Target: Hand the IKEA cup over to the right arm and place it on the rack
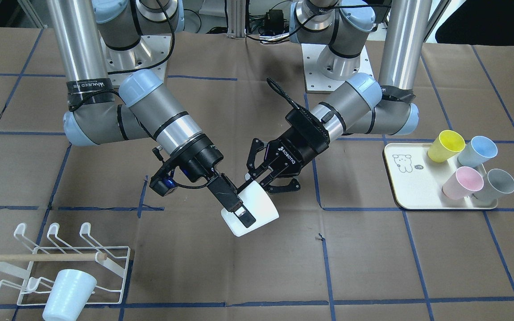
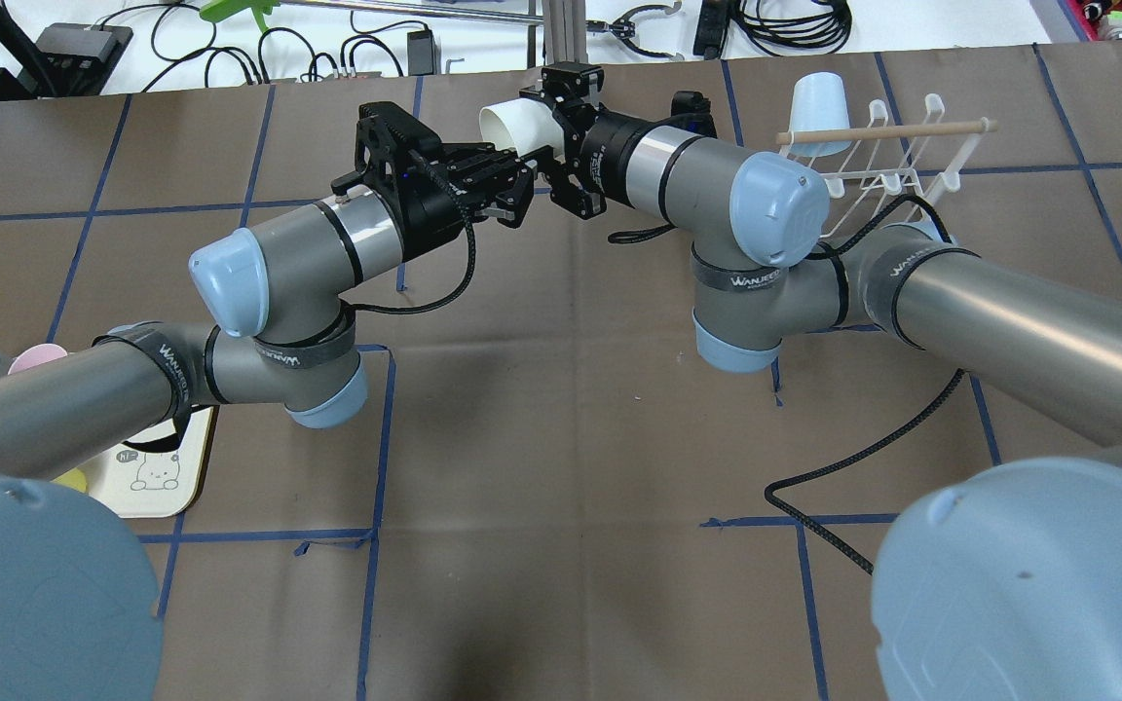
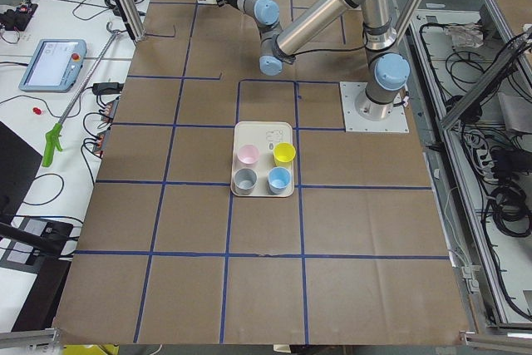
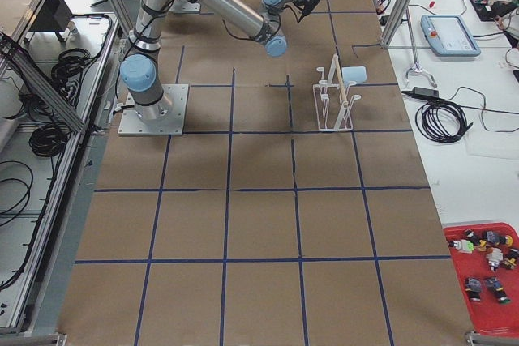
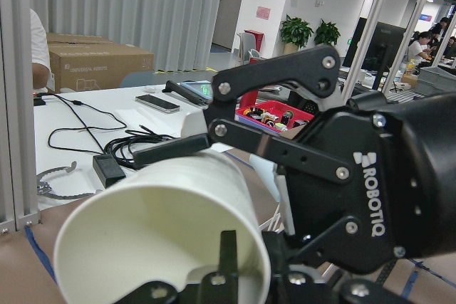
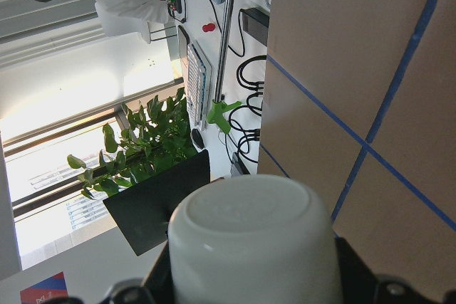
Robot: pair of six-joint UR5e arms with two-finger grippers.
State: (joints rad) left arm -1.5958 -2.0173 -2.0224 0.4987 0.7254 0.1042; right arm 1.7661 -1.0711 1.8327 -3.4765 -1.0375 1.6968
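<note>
The right pincer (image 1: 244, 215) is clamped on the white cup (image 1: 261, 203). The cup lies on its side between the fingers, with its wall toward the palm. The left pincer (image 1: 257, 183) is right at the cup's mouth with its fingers a little apart, and the rack (image 1: 38, 257) sits well apart from both pincers.

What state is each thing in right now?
white cup, held aloft between both grippers
right gripper, shut across the white cup
left gripper, at the cup's mouth, grip unclear
rack, upright, holding one cup
pale blue cup, hung on the rack
four coloured cups, upright on the tray
</note>
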